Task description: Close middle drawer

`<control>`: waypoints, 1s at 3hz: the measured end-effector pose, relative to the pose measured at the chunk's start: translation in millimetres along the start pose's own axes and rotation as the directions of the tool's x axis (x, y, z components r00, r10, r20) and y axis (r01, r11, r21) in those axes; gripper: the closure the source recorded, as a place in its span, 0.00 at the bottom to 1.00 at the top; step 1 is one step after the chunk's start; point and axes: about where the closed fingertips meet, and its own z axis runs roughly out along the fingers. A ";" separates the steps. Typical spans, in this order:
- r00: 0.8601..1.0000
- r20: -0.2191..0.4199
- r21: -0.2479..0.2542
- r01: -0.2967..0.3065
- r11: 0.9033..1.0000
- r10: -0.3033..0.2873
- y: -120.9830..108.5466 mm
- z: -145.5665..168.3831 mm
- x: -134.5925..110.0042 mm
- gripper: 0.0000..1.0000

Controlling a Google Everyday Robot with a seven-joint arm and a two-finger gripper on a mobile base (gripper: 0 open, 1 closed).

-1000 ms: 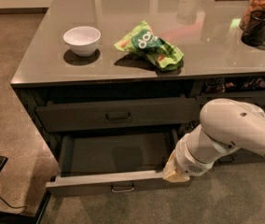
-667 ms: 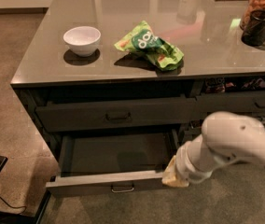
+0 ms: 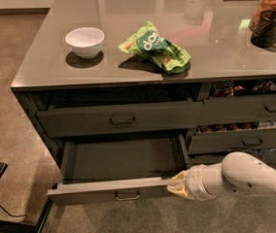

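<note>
One change over last second: arm sunk lower, gripper at right end of middle drawer front. Drawer itself unmoved, wide open beneath taller drawer. Gripper is shut. We judge push not yet begun.

ARM: my white arm reaches in from the frame edge at 4 o'clock, lying almost level and pointing toward 9 o'clock | WRIST: my wrist runs straight on from the forearm | GRIPPER: my gripper sits low in view at about 5 o'clock, tan tip leading
</note>
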 end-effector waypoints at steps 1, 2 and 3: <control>0.999 0.035 -0.041 0.006 0.999 -0.005 12.1 27.3 16.2 1.00; 0.999 0.038 -0.038 0.007 0.999 -0.005 16.0 34.2 19.6 1.00; 0.998 0.059 -0.032 0.024 0.999 -0.022 19.6 59.0 25.2 1.00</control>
